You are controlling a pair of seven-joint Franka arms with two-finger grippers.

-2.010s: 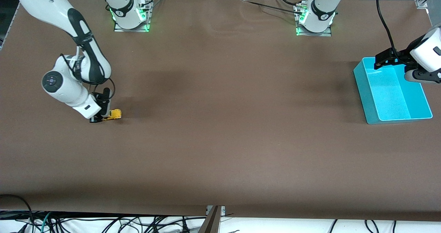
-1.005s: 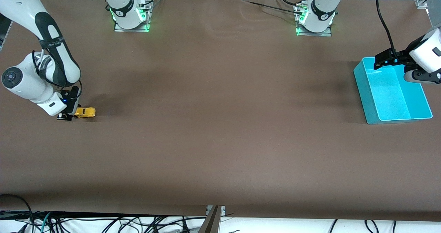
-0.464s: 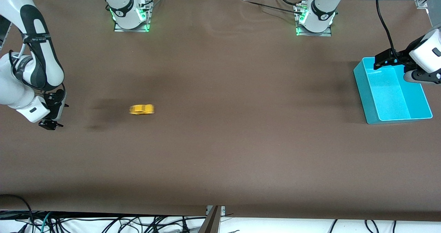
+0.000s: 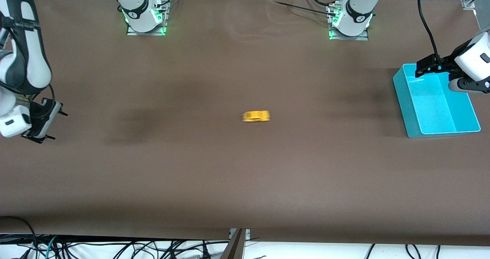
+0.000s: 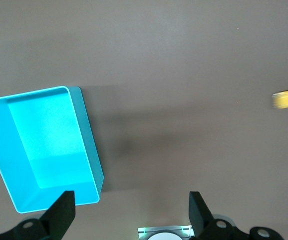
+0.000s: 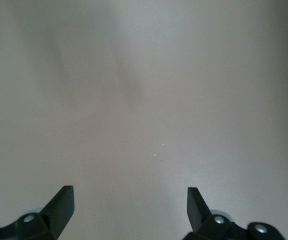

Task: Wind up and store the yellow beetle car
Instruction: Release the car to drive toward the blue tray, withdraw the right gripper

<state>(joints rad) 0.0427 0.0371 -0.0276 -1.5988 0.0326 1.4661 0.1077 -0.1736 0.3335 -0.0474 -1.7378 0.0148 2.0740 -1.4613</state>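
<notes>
- Now the winding step is judged done: the yellow beetle car (image 4: 256,116) is seen loose on the brown table (image 4: 245,182), about midway between the two arms' ends, blurred as if rolling.
- Next, a catch and a drop into the cyan bin (image 4: 405,109) are called for.
- Nothing is held by the right gripper (image 4: 41,125), spread wide well above its table end.
- Nothing is held by the left gripper (image 5: 130,212), waiting wide open over the bin.

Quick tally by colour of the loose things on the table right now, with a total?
Yellow: 1, the yellow beetle car, mid-table on the brown cover.
Cyan: 1, the bin, at the left arm's end.
Total: 2
</notes>
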